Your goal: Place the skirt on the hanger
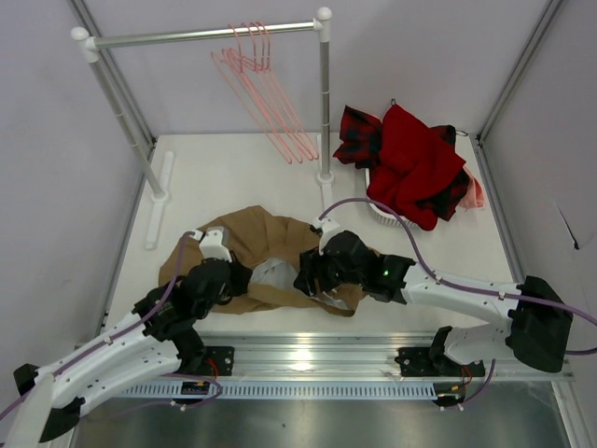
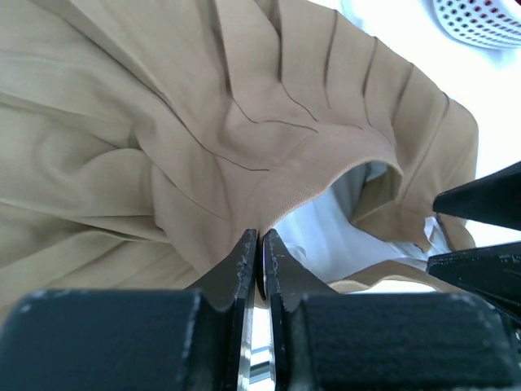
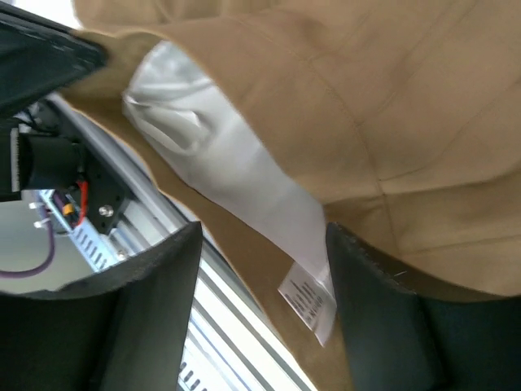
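Overhead view alone gives the layout. White table (image 1: pixel 233 177) sits inside pale wall panels (image 1: pixel 429 56) with metal corner posts. White garment rail (image 1: pixel 205 35) stands at the far side. Skirt (image 1: pixel 256 233) is heaped at the near middle of the table, right by the rail's feet. Red garment (image 1: pixel 415 159) and plaid cloth (image 1: pixel 359 131) are piled on a white basket (image 1: pixel 381 213) at far right. Pink hangers (image 1: pixel 270 103) are bunched on the rail, hanging at a slant. Left gripper (image 1: pixel 233 277) and right gripper (image 1: pixel 308 273) are both at the skirt's waistband opening, close together.

Left wrist view adds detail. Skirt (image 2: pixel 122 122) is pleated, and the waistband opening shows paler lining (image 2: pixel 326 236). Left gripper (image 2: pixel 260 244) is pinched closed on the waistband edge. Right arm's two fingers (image 2: pixel 488 199) enter at frame right, set apart.

Right wrist view: right gripper (image 3: pixel 262 235) is partly open. Lining (image 3: pixel 228 163) and a small printed label (image 3: pixel 308 297) lie across the gap. Whether either finger touches cloth is unclear.

Table surface is matte white, with a ribbed metal base plate (image 1: pixel 317 355) along the near edge. Overhead, both sets of fingertips are hidden by the arm bodies. Label print is too small to read, and the basket is mostly covered.
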